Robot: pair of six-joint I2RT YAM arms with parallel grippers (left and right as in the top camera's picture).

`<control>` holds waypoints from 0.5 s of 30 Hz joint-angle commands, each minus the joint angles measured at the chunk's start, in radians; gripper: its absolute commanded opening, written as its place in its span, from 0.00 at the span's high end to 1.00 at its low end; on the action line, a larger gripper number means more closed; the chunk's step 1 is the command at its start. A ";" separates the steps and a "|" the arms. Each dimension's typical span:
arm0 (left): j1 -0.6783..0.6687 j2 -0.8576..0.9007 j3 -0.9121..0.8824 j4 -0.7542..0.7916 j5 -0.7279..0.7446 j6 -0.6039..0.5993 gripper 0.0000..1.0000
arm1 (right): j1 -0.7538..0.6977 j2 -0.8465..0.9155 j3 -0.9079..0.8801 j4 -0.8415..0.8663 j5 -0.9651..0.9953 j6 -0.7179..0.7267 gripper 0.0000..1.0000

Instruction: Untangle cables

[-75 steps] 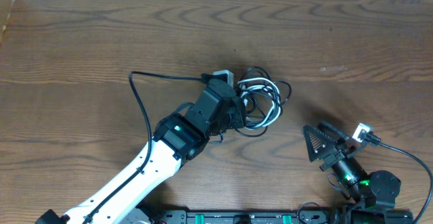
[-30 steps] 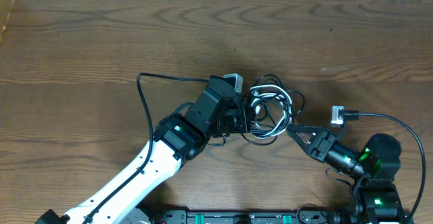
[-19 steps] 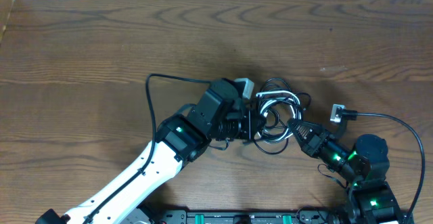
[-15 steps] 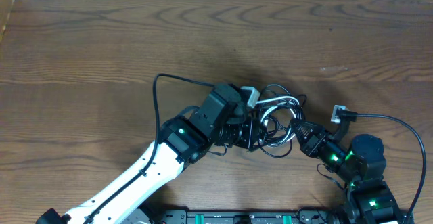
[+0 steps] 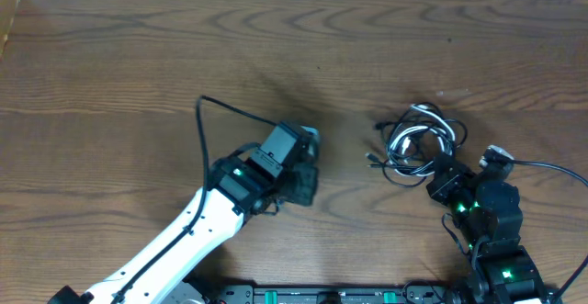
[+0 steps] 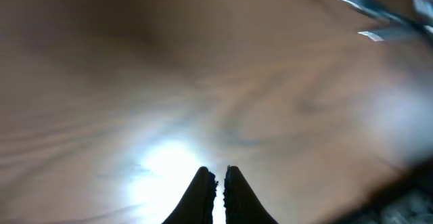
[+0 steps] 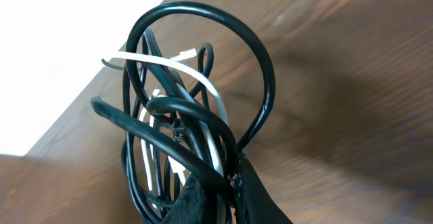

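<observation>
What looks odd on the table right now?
The cables are one knotted black-and-white clump, all pinched together by the right gripper. The left gripper is shut on nothing, well apart from them, so nothing is pulling the tangle open.

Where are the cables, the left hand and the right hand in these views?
cables (image 7: 265, 68): right wrist view, right side of the big black loop.
left hand (image 6: 220, 175): left wrist view, between its closed fingertips.
right hand (image 7: 220, 173): right wrist view, between its fingertips, clamped on the cables.
</observation>
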 commanded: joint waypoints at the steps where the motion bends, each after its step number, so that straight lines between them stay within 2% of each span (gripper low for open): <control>1: 0.040 -0.007 0.006 0.019 -0.161 -0.073 0.92 | -0.002 -0.006 0.017 0.007 -0.015 -0.014 0.99; 4: 0.044 -0.007 0.006 0.058 -0.158 -0.159 0.92 | -0.002 -0.006 0.017 0.007 -0.158 -0.015 0.99; 7: 0.044 -0.007 0.006 0.109 -0.095 -0.171 0.91 | -0.002 -0.006 0.017 0.016 -0.383 -0.068 0.99; 9: 0.044 -0.007 0.006 0.164 -0.012 -0.168 0.61 | -0.002 -0.006 0.017 0.008 -0.523 -0.144 0.99; 10: 0.044 -0.007 0.006 0.193 0.035 -0.153 0.41 | -0.002 -0.006 0.017 -0.006 -0.582 -0.195 0.99; 11: 0.044 -0.007 0.006 0.221 0.085 -0.118 0.30 | -0.002 -0.006 0.017 -0.024 -0.613 -0.231 0.99; 13: 0.044 -0.007 0.006 0.271 0.198 0.005 0.21 | -0.002 -0.006 0.017 -0.076 -0.622 -0.294 0.99; 15: 0.044 -0.007 0.006 0.286 0.248 0.070 0.18 | -0.002 -0.006 0.017 -0.101 -0.623 -0.338 0.99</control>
